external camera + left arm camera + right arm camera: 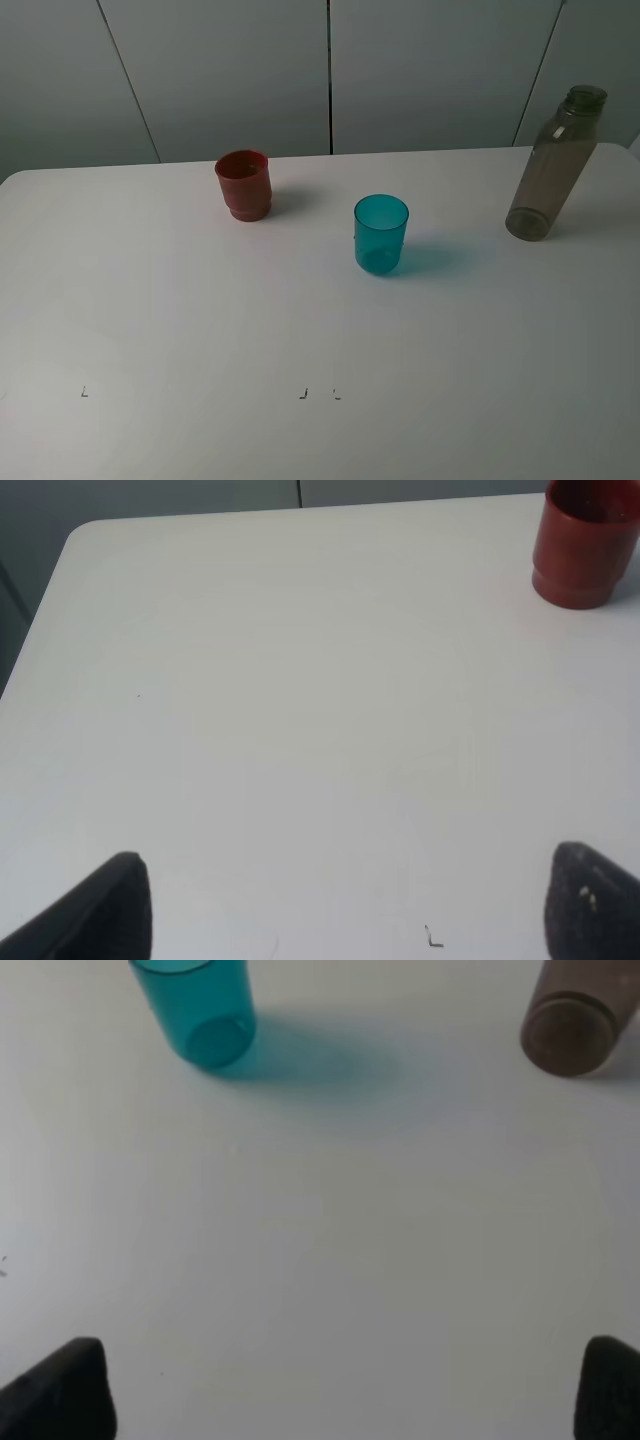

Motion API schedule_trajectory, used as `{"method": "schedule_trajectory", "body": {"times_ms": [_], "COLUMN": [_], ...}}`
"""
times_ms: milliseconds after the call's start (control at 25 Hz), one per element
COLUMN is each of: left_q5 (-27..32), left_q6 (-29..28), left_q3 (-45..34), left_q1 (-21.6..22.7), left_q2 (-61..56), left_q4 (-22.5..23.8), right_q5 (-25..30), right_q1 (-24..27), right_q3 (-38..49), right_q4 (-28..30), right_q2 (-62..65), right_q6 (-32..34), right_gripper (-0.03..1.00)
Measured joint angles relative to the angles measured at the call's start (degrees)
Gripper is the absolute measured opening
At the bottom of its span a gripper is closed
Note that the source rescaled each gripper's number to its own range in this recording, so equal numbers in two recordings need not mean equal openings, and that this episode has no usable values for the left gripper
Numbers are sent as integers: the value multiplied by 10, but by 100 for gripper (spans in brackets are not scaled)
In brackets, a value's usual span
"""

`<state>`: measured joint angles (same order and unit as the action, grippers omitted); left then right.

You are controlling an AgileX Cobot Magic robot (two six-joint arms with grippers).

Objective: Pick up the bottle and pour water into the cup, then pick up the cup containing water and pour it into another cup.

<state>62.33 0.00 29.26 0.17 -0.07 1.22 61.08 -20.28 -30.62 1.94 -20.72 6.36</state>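
**Tip risk at the bottle, far-right table edge**

Exterior high: the bottle (548, 170) stands upright near the far-right table (150, 330) edge; a sideways nudge could tip it off. The teal cup (381, 234) stands mid-table, the red cup (243, 184) well apart at back-left. No arm is seen.

Left wrist: left hand (350, 905) is spread, nothing held; red cup (585, 542) ahead, open table between.

Right wrist: right hand (345, 1390) is spread wide, empty; teal cup (198, 1010) and bottle (568, 1025) ahead, clear room between.
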Motion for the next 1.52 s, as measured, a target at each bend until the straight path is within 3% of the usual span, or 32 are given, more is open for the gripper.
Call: {"method": "schedule_trajectory", "body": {"times_ms": [280, 480, 1360, 1520], "left_q5": [0, 0, 0, 0], "left_q6": [0, 0, 4, 4], "left_q3": [0, 0, 0, 0], "left_q1": [0, 0, 0, 0], "left_q2": [0, 0, 0, 0], "left_q4": [0, 0, 0, 0], "right_q5": [-8, -8, -24, -22], "right_q1": [73, 99, 105, 138], "right_q3": [0, 0, 0, 0], "right_q4": [-15, -15, -13, -12], "right_q2": [11, 18, 206, 206], "right_q6": [-23, -25, -7, -2], "right_gripper": [98, 98, 98, 98]}}
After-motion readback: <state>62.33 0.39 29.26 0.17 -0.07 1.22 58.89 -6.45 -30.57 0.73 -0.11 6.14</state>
